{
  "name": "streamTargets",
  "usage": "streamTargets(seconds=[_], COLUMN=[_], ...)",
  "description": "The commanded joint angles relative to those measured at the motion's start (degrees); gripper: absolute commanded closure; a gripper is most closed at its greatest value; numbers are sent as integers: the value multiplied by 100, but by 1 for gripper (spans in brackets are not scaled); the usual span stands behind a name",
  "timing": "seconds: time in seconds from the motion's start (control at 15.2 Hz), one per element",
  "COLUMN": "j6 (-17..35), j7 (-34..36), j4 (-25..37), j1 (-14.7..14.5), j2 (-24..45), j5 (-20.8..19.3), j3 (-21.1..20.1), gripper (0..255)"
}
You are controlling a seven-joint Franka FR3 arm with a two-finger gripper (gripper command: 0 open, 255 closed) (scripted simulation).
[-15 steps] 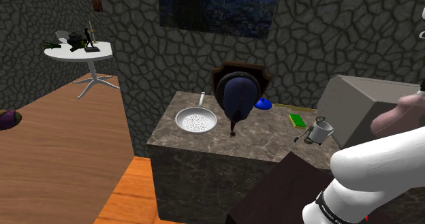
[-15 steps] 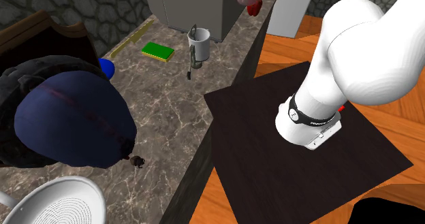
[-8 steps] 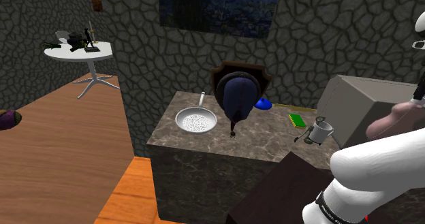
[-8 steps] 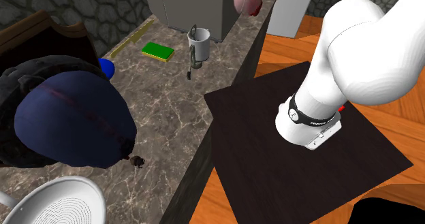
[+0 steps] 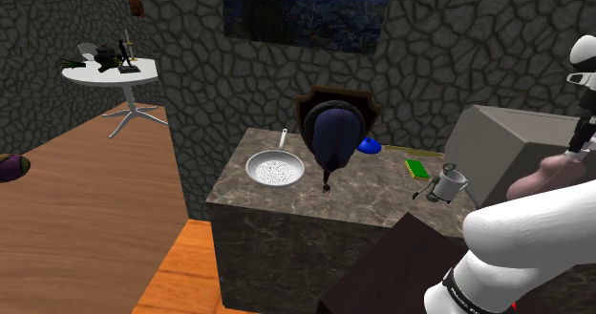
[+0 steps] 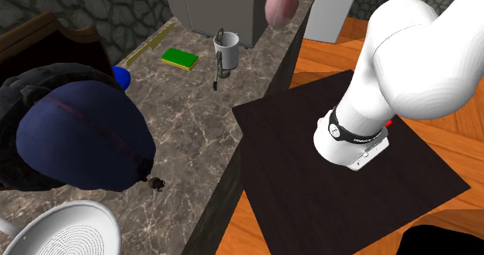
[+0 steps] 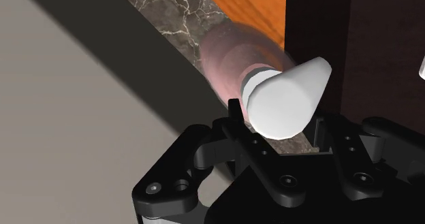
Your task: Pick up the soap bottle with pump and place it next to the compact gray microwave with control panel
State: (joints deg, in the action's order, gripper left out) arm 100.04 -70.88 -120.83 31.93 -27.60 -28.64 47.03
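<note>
A pink soap bottle [image 7: 235, 59] with a white pump head [image 7: 286, 97] sits in my gripper [image 7: 279, 124], whose black fingers are shut on it at the neck. In the shoulder view the pink bottle [image 5: 546, 174] hangs tilted in front of the grey microwave [image 5: 511, 145], just under the black hand at the right edge. The second exterior view has the bottle [image 6: 279, 1] above the marble counter's [image 6: 194, 129] near edge, beside the microwave [image 6: 213, 1]. The microwave's grey side [image 7: 68, 114] lies close by the bottle in the wrist view.
A white mug [image 6: 226, 48] with utensils and a green sponge [image 6: 180, 57] stand before the microwave. A big dark blue bag [image 6: 74, 137], a white pan [image 5: 275, 169] and a small blue object [image 5: 371, 147] lie farther along the counter. My black stand [image 6: 341, 160] adjoins it.
The bottle has come down and drifted toward the shoulder view's left, nearer the counter by the microwave; it now covers the red object seen earlier. The grip is unchanged.
</note>
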Motion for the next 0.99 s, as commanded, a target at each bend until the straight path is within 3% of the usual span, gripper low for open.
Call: streamTargets(seconds=[0.0,0.92], j6=[150,1239], j7=[24,168], j4=[-145,-1014], j1=[13,-9], j2=[-8,203], j5=[-36,-199], j3=[45,474], gripper=[255,255])
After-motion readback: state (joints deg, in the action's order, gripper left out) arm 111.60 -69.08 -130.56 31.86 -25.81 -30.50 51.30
